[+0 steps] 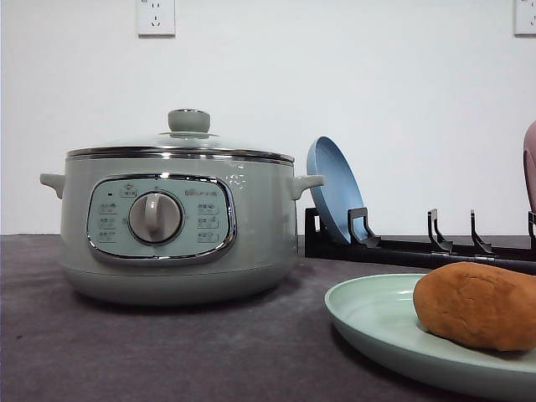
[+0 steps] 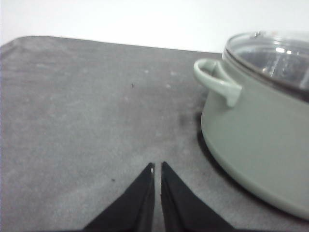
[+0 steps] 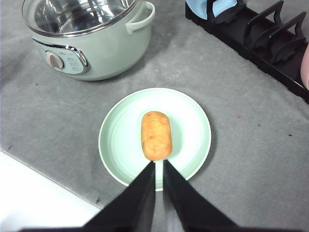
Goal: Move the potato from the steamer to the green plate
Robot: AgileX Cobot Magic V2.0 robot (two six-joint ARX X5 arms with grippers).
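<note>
Your right gripper (image 3: 159, 164) is hanging above the green plate (image 3: 120, 140), fingers nearly together and holding nothing. On that plate the potato (image 3: 156, 135) is lying at the centre. Your left gripper (image 2: 158, 166), likewise almost closed and empty, is hovering over grey cloth beside the steamer (image 2: 260, 125). From the front, you are also seeing a blue plate (image 1: 333, 188) standing in a black rack (image 1: 419, 247) behind the green plate.

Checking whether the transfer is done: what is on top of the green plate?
The potato lies on the green plate, near its middle, free of the right hand. The plate surface under the potato is hidden.
</note>
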